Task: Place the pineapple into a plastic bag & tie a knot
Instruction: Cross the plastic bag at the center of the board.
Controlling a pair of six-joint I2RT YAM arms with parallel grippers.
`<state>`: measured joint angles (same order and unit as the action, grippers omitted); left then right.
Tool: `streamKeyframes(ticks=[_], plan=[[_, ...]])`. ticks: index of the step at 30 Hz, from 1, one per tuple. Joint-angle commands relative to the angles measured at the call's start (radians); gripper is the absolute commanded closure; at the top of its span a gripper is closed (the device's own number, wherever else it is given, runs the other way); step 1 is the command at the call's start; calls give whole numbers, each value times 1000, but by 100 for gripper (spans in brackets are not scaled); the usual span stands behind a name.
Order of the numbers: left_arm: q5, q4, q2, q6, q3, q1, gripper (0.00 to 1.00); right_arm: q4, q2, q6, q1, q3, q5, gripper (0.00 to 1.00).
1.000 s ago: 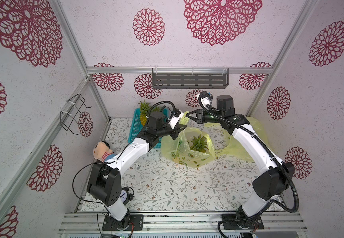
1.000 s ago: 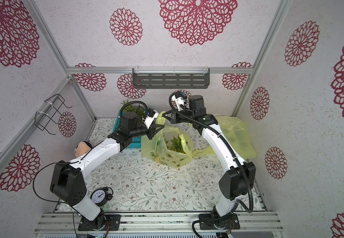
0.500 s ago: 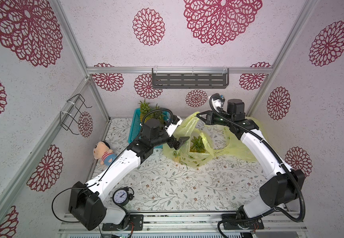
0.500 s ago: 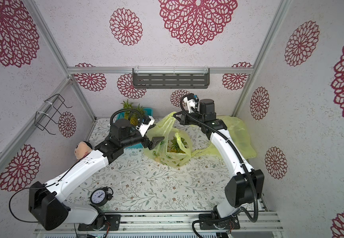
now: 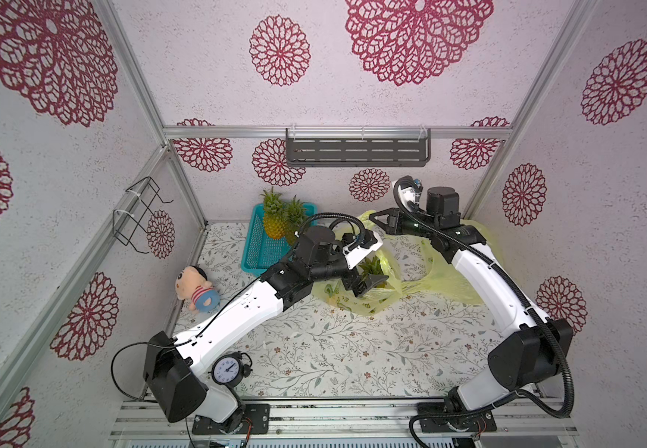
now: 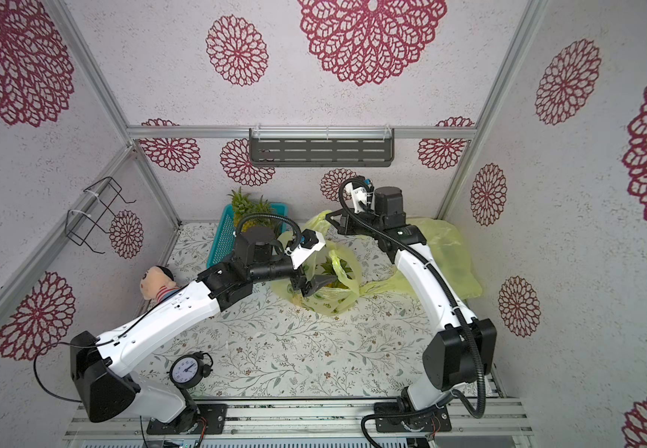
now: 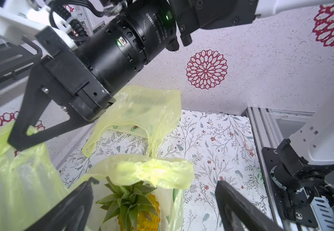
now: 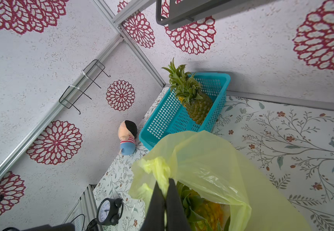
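**Figure. Bagging stage complete; knot not yet begun.**

On the floral tabletop [image 5: 353, 349] we see the yellow plastic bag [image 5: 357, 304] standing near the middle. It is just to the right of the teal basket [image 5: 254, 248], which holds two spare pineapples [image 5: 273, 221]. A loose heap of further bags [image 5: 465, 263] lies behind the right arm.

The task's pineapple [image 7: 134, 208] sits upright inside the plastic bag, its crown showing through the open mouth. We therefore judge the first half of the task done.

The right gripper [image 8: 165, 186] is clenched on one bunched handle [image 8: 158, 166] and holds that side of the bag up above the fruit. The left gripper [image 7: 154, 186] stands released over the bag's mouth with its jaws spread wide and nothing between them. The second handle [image 7: 152, 172] lies slack across the crown, just beyond its fingertips.

No crossing, loop or twist of the two handles is visible in any view, so we judge the whole tying half still to do. In our reading, the free handle must first be picked up by the left gripper. The two handles must then be crossed, one passed under the other, and both pulled tight over the crown. The film is thin and limp, so it may slip or bunch in the grasp.
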<state>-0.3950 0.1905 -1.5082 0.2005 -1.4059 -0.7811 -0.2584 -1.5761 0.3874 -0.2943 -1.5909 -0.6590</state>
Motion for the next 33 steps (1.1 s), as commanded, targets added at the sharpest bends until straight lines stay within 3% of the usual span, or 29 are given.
streamKeyframes(ticks=[1,4,7,9,13,19,25,30,33], plan=[[-21,-15,-40,50,-42,-4,1,45,34,13,5,-4,2,100],[-19,-14,-78,57,-71,-4,1,48,33,17,6,-2,0,100],[-7,-15,-109,60,-98,-4,10,51,33,19,6,-2,-2,100],[1,-10,-124,69,-110,-3,24,52,33,20,5,-2,-2,100],[18,1,-139,67,-117,3,66,51,34,18,7,-2,0,100],[-19,-16,-118,37,-102,19,100,47,40,15,18,-1,7,100],[-47,-123,-81,-118,-33,87,100,48,76,19,41,20,10,100],[-144,-249,-62,-320,21,167,100,38,136,18,43,80,15,100],[-143,-282,-56,-364,38,181,100,31,187,19,40,134,15,100]])
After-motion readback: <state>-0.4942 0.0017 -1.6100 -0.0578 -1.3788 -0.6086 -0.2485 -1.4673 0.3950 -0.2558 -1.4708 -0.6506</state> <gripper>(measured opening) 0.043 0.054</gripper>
